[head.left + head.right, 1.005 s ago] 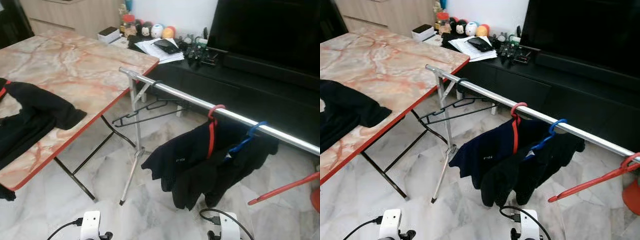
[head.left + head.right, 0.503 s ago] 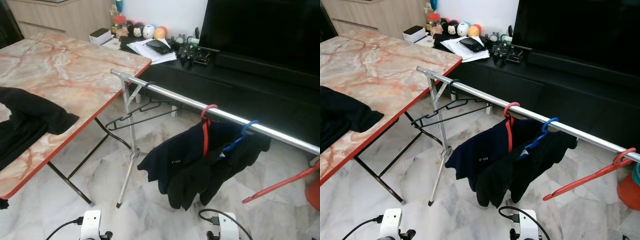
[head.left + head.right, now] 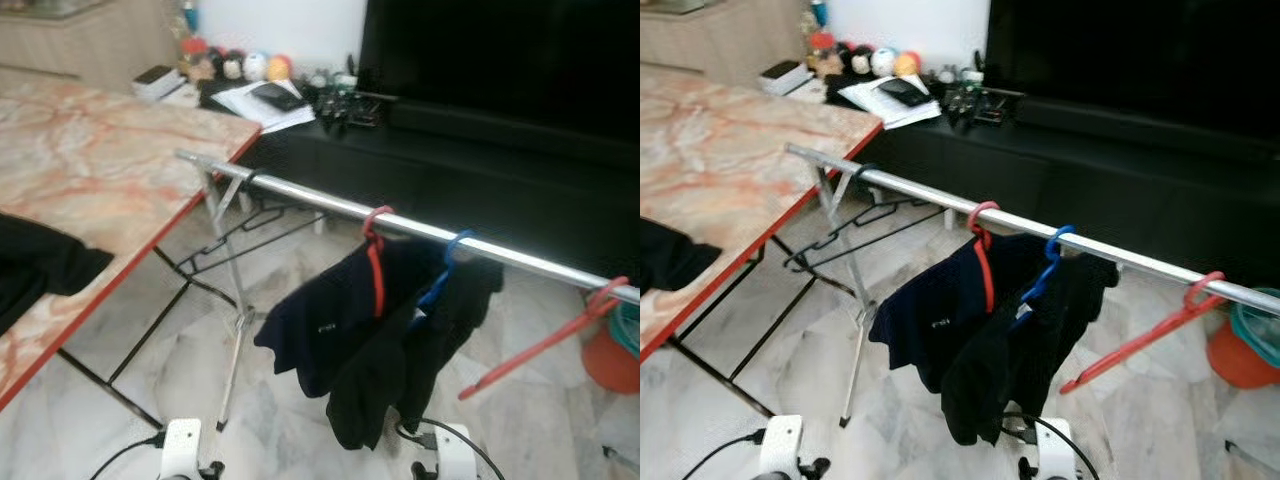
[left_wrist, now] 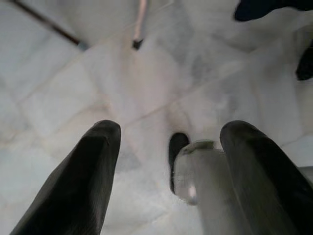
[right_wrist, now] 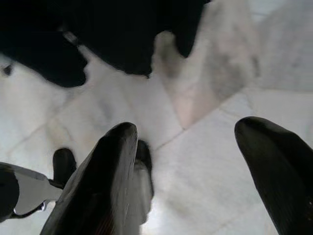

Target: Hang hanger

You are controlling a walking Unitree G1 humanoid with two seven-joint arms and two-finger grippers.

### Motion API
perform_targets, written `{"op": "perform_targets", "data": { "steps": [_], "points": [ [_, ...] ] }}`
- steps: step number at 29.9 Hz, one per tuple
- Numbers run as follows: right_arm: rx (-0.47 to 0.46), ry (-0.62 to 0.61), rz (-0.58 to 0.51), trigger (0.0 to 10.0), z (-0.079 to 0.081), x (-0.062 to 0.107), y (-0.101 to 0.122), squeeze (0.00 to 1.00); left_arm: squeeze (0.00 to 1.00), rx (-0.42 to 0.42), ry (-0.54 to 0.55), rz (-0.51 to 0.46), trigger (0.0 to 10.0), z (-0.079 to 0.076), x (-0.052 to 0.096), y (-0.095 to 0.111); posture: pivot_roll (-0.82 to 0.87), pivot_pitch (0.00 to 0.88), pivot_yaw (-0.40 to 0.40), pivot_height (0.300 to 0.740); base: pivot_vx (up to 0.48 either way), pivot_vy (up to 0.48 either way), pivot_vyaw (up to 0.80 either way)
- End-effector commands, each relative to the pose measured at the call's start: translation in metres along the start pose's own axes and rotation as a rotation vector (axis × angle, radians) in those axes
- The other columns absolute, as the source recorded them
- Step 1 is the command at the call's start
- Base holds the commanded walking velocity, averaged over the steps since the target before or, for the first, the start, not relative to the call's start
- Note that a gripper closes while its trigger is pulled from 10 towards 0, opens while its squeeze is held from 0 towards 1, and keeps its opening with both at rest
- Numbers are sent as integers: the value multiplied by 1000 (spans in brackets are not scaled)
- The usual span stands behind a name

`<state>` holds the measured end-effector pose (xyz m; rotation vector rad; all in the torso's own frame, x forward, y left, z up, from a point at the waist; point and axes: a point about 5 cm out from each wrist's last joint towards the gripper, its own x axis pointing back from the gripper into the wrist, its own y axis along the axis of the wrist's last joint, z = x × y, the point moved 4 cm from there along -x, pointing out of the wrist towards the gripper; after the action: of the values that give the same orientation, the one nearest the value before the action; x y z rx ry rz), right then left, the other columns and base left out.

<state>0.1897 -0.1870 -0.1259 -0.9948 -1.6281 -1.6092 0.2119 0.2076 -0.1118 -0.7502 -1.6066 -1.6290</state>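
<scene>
A silver clothes rail (image 3: 300,197) runs from the table's corner out to the right. On it hang a red hanger (image 3: 375,262) and a blue hanger (image 3: 443,271), each carrying a dark garment (image 3: 330,335). An empty red hanger (image 3: 545,338) hangs further right, and an empty black hanger (image 3: 240,222) hangs near the rail's left end. Another black garment (image 3: 40,270) lies on the marble table (image 3: 90,170). Both arms hang low over the marble floor. My left gripper (image 4: 171,129) and right gripper (image 5: 188,127) are open with nothing between the fingers.
A low black TV cabinet (image 3: 440,180) with papers, a phone and small toys stands behind the rail, under a large dark screen (image 3: 500,50). An orange bucket (image 3: 612,358) sits on the floor at the right. The rail's stand leg (image 3: 228,330) and the table's legs reach the floor at the left.
The whole picture has shifted left, so the camera turned to the right. The empty red hanger and the orange bucket have come further into view. Nothing on the rail has moved.
</scene>
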Motion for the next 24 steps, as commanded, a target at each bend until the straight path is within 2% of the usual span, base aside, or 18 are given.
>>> {"op": "perform_targets", "data": {
  "steps": [1,7,24],
  "points": [
    [7,6,11,10000,2,0,-3,0,0,-4,4,10,10000,1,0,-3,5,0,-9,740,0,0,-800],
    [9,8,11,10000,2,0,-3,0,0,14,11,7,10000,1,0,-2,7,0,-12,740,0,-85,-800],
    [12,15,11,10000,3,0,-2,0,0,-4,4,8,10000,1,0,-1,8,0,-9,740,0,0,-782]
  ]
}}
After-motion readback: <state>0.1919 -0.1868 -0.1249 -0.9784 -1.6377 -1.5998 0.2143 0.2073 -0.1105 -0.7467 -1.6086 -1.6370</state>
